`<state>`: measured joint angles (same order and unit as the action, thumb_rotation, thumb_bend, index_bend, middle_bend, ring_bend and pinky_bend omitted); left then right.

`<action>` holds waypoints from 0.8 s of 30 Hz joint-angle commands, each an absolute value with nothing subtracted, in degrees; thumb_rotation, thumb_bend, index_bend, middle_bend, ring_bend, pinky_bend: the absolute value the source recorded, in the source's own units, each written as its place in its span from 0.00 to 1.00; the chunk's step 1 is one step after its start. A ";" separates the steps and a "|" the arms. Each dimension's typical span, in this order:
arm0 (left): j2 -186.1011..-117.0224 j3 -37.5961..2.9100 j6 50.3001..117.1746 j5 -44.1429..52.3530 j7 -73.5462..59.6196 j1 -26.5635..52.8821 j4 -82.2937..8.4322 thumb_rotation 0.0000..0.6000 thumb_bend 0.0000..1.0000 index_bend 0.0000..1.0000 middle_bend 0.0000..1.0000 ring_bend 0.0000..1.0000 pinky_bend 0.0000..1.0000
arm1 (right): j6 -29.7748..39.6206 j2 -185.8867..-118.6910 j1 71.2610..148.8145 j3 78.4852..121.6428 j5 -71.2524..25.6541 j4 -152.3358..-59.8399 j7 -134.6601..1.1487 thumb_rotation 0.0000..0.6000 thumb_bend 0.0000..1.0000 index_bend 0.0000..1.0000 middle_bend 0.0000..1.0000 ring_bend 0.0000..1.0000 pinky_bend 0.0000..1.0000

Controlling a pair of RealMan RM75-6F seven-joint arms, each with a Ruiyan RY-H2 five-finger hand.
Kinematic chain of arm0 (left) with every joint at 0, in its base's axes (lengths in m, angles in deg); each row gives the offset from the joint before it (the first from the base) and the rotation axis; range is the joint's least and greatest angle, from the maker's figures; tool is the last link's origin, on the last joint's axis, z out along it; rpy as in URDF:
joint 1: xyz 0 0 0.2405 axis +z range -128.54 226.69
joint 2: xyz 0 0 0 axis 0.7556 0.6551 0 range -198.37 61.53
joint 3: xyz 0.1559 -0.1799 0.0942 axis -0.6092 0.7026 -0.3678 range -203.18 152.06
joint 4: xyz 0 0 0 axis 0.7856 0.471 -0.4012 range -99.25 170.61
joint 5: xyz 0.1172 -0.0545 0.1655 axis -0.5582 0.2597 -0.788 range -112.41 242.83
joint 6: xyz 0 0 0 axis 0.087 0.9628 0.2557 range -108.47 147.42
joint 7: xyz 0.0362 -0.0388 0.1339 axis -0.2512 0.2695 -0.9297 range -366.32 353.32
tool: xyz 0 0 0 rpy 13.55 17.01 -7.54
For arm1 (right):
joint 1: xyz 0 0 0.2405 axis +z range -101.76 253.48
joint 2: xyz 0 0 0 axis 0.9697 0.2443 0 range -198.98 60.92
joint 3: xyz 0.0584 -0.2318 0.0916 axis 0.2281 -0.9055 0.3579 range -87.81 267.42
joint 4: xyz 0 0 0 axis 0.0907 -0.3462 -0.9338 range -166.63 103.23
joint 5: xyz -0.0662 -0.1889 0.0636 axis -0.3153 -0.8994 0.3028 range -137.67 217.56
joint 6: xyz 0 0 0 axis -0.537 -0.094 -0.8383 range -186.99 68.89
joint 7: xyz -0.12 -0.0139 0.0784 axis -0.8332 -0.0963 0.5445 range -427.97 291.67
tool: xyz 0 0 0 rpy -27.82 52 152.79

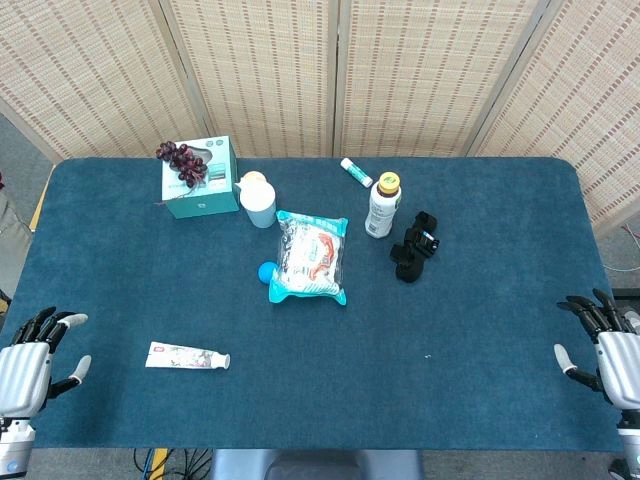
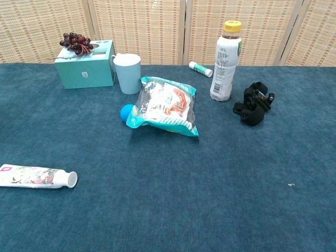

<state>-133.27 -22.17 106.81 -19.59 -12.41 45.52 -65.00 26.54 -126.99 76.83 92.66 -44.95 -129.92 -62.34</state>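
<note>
**Both hands idle at the near corners, goods spread beyond**

Head view: the left hand point(image 1: 28, 368) rests at the near corner of the blue worktop point(image 1: 480, 330), fingers point(image 1: 45, 322) spread wide, holding nothing. The toothpaste tube point(image 1: 186, 356) lies flat just beyond those fingers, nearest to them. The right hand point(image 1: 608, 350) waits likewise, fingers splayed and empty, well apart from the black strap point(image 1: 414, 246) and the bottle point(image 1: 382, 205).

Chest view: neither hand shows. The tube lies near; a snack bag point(image 2: 164, 105) leans on a blue ball point(image 2: 126, 113); woven screens point(image 2: 152, 26) stand behind.
</note>
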 commanded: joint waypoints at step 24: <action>-131.85 -23.20 90.42 -20.00 -12.86 35.99 -64.98 1.00 0.23 0.23 0.23 0.11 0.13 | 29.22 -124.87 77.08 95.29 -44.51 -132.81 -64.57 1.00 0.29 0.26 0.22 0.11 0.21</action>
<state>-131.18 -22.95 92.35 -19.82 -12.49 37.54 -65.66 29.24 -124.85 77.06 95.28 -44.53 -132.80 -64.55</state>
